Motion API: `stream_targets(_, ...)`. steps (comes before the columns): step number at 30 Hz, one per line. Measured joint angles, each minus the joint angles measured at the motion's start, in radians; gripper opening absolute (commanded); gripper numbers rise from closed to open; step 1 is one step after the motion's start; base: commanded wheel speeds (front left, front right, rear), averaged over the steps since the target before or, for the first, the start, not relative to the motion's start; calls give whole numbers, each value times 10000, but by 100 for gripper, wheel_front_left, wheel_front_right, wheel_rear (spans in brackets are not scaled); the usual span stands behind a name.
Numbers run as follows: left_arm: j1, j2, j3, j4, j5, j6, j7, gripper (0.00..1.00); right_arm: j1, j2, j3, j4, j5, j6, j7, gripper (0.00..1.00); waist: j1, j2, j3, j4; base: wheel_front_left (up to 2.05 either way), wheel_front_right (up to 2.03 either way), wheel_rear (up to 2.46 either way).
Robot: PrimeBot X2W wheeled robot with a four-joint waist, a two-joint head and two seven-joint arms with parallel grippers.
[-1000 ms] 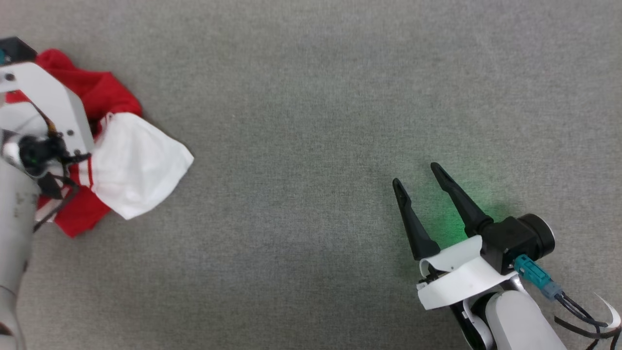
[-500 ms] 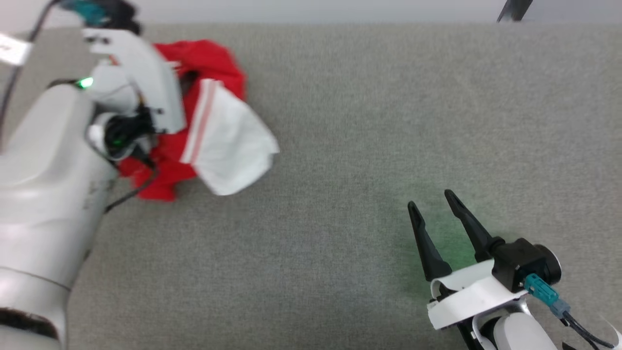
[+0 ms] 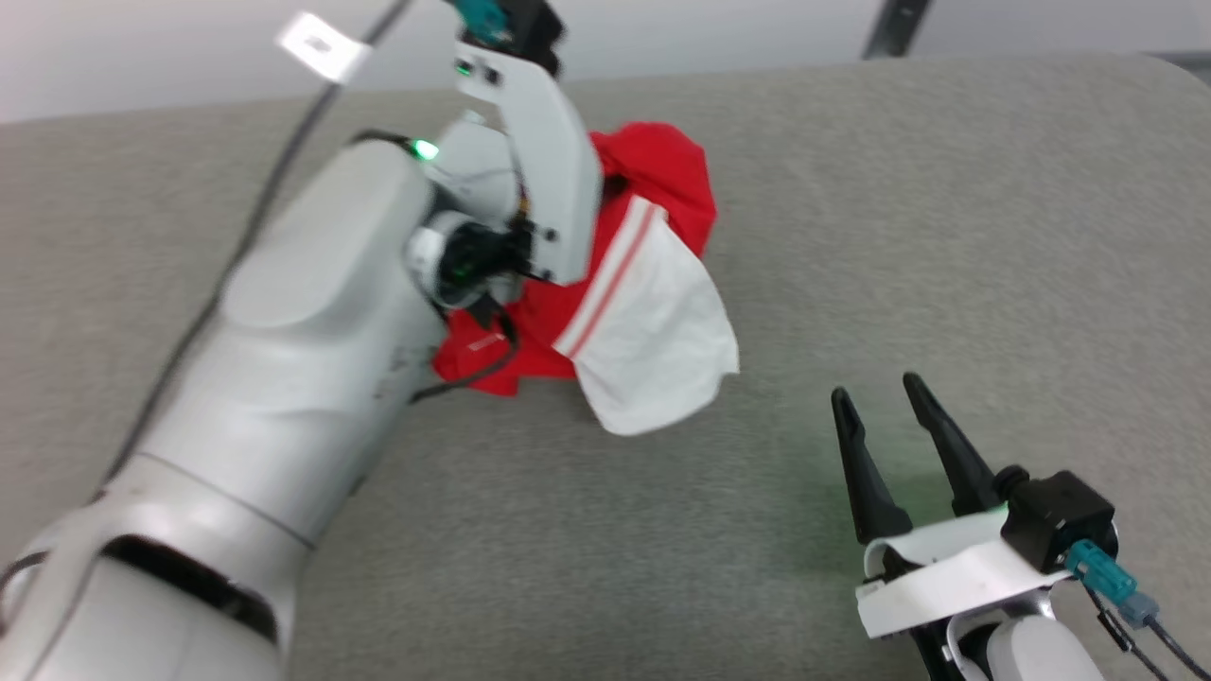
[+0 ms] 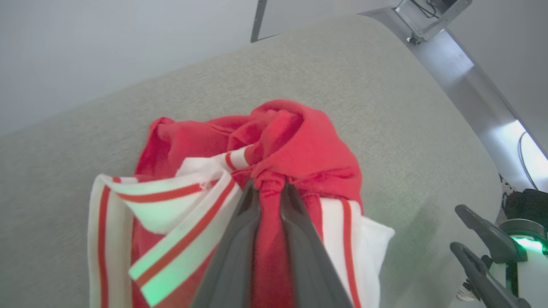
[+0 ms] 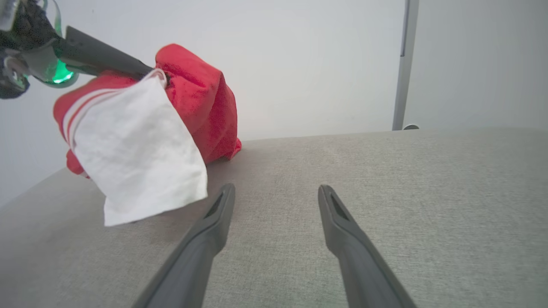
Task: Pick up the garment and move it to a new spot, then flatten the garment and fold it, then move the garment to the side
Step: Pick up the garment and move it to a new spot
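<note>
The garment (image 4: 299, 145), red with white sleeve ends and striped bands, is bunched up, and my left gripper (image 4: 267, 188) is shut on a fold of its red cloth. It hangs from those fingers (image 5: 107, 57). Its white sleeve (image 5: 137, 158) dangles free and the lower red part (image 5: 229, 147) hangs above the table. In the head view the garment (image 3: 653, 322) sits just beyond my left wrist (image 3: 530, 170), which covers the fingers. My right gripper (image 3: 875, 390) stands open and empty at the lower right, a short way right of the sleeve; the right wrist view shows the open right gripper (image 5: 277, 188) too.
The grey cloth-covered table (image 3: 946, 236) stretches to a rounded far edge with a pale wall behind. A dark post (image 3: 889, 28) rises behind the far edge. A metal frame rail (image 4: 462, 72) runs along the table's side. My big left forearm (image 3: 312, 312) crosses the left of the head view.
The head camera has shifted. My left arm has carried the garment from the far left toward the middle, closer to the right gripper. The right gripper stays open and has moved a little.
</note>
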Motion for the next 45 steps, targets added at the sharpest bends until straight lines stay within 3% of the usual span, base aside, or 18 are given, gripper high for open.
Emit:
stream_targets(3,-103,-395,-115,545,31,50,17,0,-196,-2,75,-136,180,0,0,100,0,0,147,-368,0,0,0)
stream_targets(10,-538,-648,-454,1848,372,115,-130,0,-460,-6,357,-460,844,0,-2,100,0,0,667,-1339,0,0,0)
stream_targets(19,-594,-357,-955,3254,767,27,-577,0,-639,-2,548,-587,1229,0,-2,100,0,0,1345,-2436,0,0,0)
stream_targets(26,-855,-265,-1243,3871,924,-44,-671,0,-667,-4,564,-675,1283,0,-2,100,0,0,1723,-2906,0,0,0)
stream_targets(27,-876,-270,-1267,3881,922,-46,-709,3,-667,-2,537,-673,1279,0,-2,100,0,0,1752,-2930,0,0,0)
stream_targets(28,-891,-284,-1283,3868,899,-44,-802,28,-665,-4,497,-669,1264,0,-2,100,0,0,1762,-2928,0,0,0)
stream_targets(30,-873,-301,-1356,3754,848,-42,-980,99,-644,-2,437,-654,1212,0,-2,100,0,0,1754,-2881,0,0,0)
stream_targets(38,-480,-437,-1381,2754,-29,-40,-1682,100,-541,6,280,-355,527,0,-2,100,0,0,1399,-2307,0,0,0)
stream_targets(45,242,77,-959,1453,-1269,-40,-2752,100,-342,8,69,-63,-130,0,-2,100,0,0,714,-1523,0,0,0)
